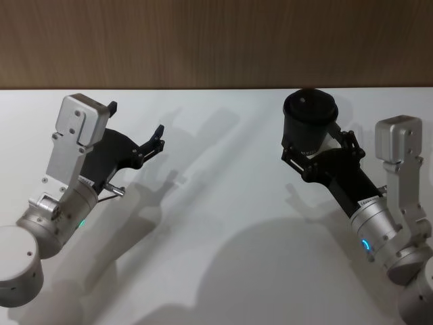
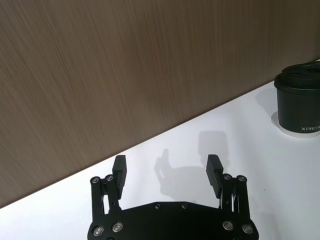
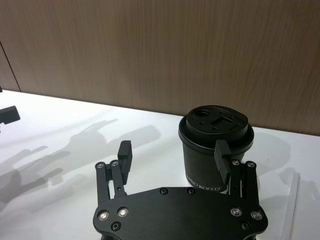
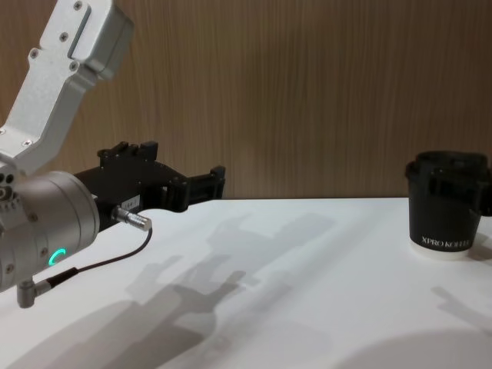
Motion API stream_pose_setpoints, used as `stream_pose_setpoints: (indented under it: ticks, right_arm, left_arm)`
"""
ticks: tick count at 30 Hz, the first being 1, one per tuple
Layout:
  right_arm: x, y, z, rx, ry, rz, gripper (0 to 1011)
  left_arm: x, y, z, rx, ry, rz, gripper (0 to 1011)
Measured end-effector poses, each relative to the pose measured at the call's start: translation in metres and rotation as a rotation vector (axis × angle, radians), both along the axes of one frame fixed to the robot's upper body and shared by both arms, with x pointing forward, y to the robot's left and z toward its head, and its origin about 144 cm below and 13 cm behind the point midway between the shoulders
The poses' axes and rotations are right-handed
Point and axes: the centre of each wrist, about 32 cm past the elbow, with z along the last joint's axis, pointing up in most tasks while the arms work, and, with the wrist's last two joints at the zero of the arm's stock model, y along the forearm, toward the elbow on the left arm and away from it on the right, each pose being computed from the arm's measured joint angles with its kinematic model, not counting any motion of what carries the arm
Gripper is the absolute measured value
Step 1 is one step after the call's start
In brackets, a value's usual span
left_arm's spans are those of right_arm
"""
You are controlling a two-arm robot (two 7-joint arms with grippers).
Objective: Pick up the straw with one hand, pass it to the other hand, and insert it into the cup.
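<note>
The jaws of the left gripper (image 2: 166,164) are spread wide and nothing is held between them. This gripper is held above the white table (image 1: 216,217) on the robot's left side, well apart from the cup (image 3: 200,160).

The jaws of the right gripper (image 3: 173,150) are likewise spread wide and empty. They are pointed at the cup, which stands upright just beyond the fingertips, near the wooden wall (image 3: 150,50). One finger is seen in front of the cup's side (whether it touches cannot be told). The lid (image 3: 215,120) is on, and nothing is set in its opening.

A thin pale strip lying flat on the table beside the right gripper is taken to be the straw (image 3: 291,205), though it is faint.

On this reading no step is judged done. The straw is yet to be picked up, passed across and put into the cup.
</note>
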Motion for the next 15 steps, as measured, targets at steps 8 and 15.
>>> stream_pose_setpoints:
  ticks: [8,15]
  right_arm:
    - [0.0000,0.0000,0.0000,0.000,0.000,0.000,1001]
    - [0.0000,0.0000,0.0000,0.000,0.000,0.000,1001]
  left_arm:
    - [0.0000,0.0000,0.0000,0.000,0.000,0.000,1002]
    - [0.0000,0.0000,0.0000,0.000,0.000,0.000,1003]
